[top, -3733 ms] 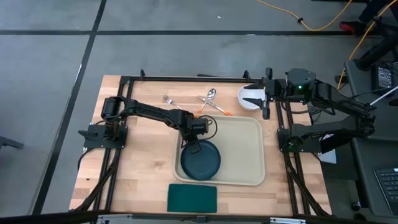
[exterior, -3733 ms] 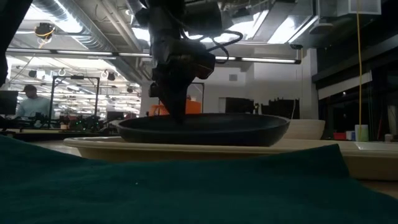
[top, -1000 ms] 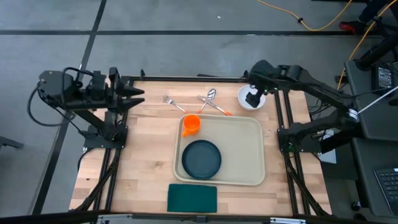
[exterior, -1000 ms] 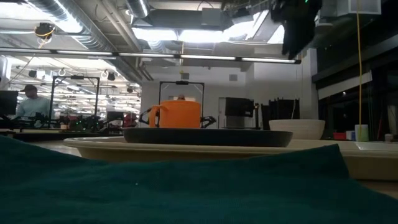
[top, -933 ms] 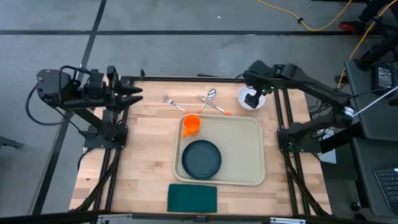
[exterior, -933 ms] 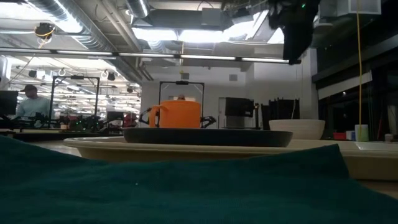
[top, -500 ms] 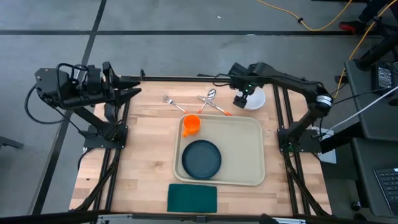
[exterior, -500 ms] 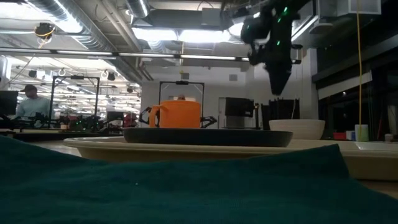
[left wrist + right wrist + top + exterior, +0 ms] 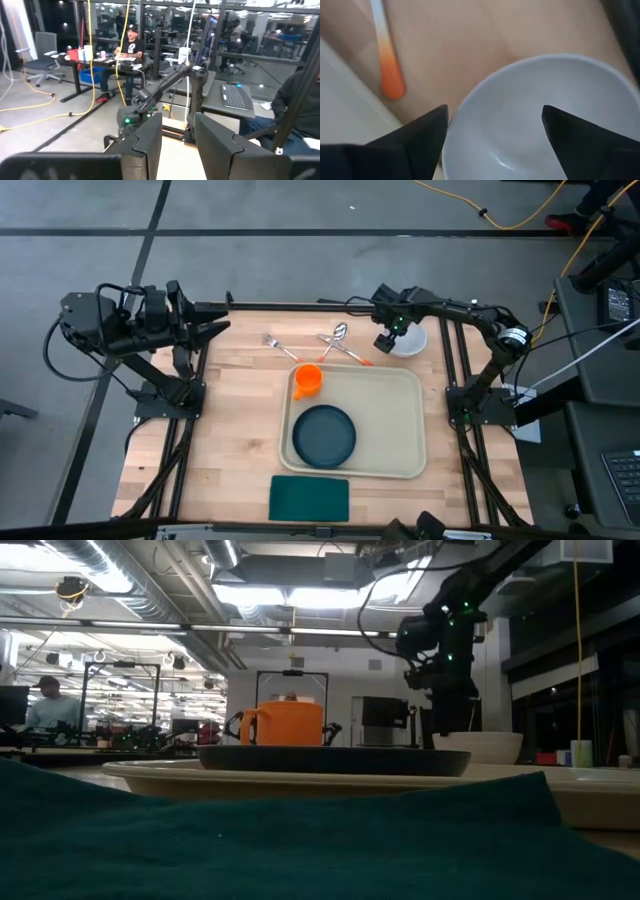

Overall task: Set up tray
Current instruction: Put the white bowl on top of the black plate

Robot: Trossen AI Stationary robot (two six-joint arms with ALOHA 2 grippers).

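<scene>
Over the last half second the right gripper (image 9: 388, 340) has dropped over the white bowl (image 9: 407, 338), fingers spread wide around its rim and gripping nothing; a grasp likely follows. The cream tray (image 9: 400, 420) sits mid-table, already holding a teal plate (image 9: 323, 435) and orange cup (image 9: 308, 378). The left gripper (image 9: 215, 328) waits raised at the wooden table's (image 9: 235, 420) edge, fingers parted, empty. Behind, people sit at office desks

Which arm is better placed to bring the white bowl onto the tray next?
The right: its open gripper hangs at the white bowl's rim, fingers straddling it. The left gripper waits at the table's far-left corner.
</scene>
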